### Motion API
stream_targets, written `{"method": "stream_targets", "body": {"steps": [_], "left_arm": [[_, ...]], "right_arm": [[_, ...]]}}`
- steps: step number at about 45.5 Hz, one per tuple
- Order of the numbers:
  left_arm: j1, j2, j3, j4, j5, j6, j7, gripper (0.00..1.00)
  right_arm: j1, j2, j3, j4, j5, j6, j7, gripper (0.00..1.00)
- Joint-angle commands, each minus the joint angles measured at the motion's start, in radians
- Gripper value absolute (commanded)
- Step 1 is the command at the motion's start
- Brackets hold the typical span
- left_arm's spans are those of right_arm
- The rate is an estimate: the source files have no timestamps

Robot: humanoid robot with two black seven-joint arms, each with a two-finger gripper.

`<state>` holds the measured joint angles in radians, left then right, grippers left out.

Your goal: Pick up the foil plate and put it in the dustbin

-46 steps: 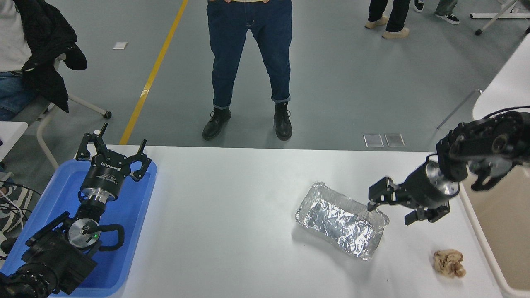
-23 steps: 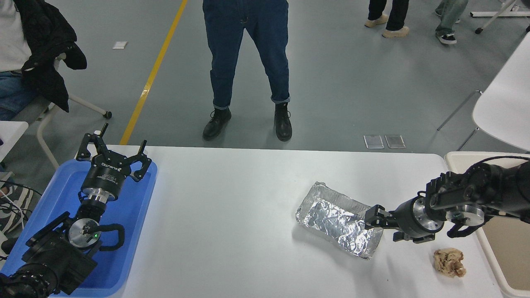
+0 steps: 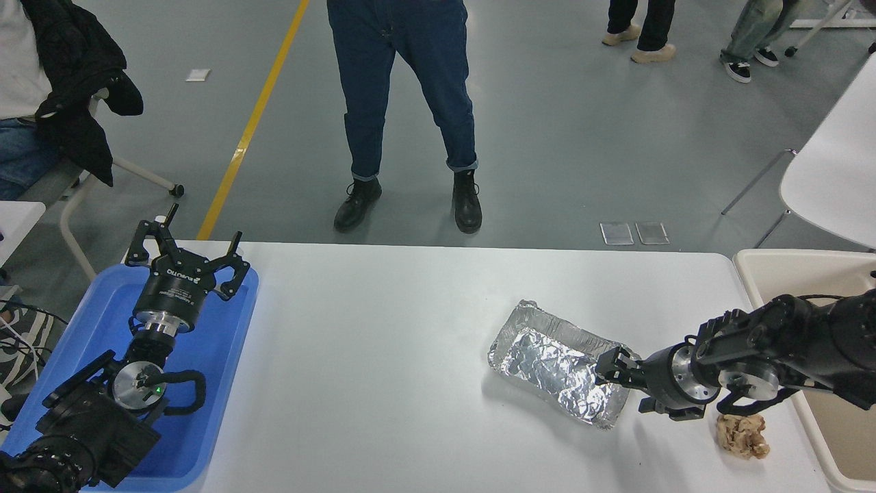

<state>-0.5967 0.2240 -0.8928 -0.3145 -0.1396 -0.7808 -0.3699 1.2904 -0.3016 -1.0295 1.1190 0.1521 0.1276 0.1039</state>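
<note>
Grey concrete floor with a yellow line [image 3: 256, 113] stretches beyond my smooth white table [image 3: 383, 356], where a person in jeans [image 3: 404, 103] stands. My right claw [image 3: 611, 370] sits low at the near-right end of the crinkled silver foil plate [image 3: 554, 363], touching its rim; I cannot tell how wide it is. My left claw [image 3: 185, 257] hangs spread and empty over the blue plastic tray [image 3: 219, 342]. A crumpled brown paper ball [image 3: 742, 435] lies near the beige dustbin [image 3: 773, 270], at the right edge.

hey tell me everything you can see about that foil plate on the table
The foil plate is a shiny, crinkled silver aluminium tray, rectangular with rounded corners and a raised rim. It is empty and sits flat on the white table, angled diagonally, right of centre. The right gripper is at its right end rim; whether the jaws have closed on it is unclear.
</note>
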Motion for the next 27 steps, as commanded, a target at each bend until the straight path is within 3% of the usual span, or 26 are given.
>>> {"method": "stream_targets", "body": {"steps": [1,9,27], "left_arm": [[0.0,0.0,0.0,0.0,0.0,0.0,0.0,1.0],[0.0,0.0,0.0,0.0,0.0,0.0,0.0,1.0],[0.0,0.0,0.0,0.0,0.0,0.0,0.0,1.0]], "right_arm": [[-0.036,0.003,0.028,-0.016,0.029,-0.003,-0.001,0.63],[-0.046,0.003,0.028,-0.011,0.023,-0.002,-0.001,0.02],[-0.037,-0.005,0.055,-0.011,0.012,-0.002,-0.001,0.0]]}}
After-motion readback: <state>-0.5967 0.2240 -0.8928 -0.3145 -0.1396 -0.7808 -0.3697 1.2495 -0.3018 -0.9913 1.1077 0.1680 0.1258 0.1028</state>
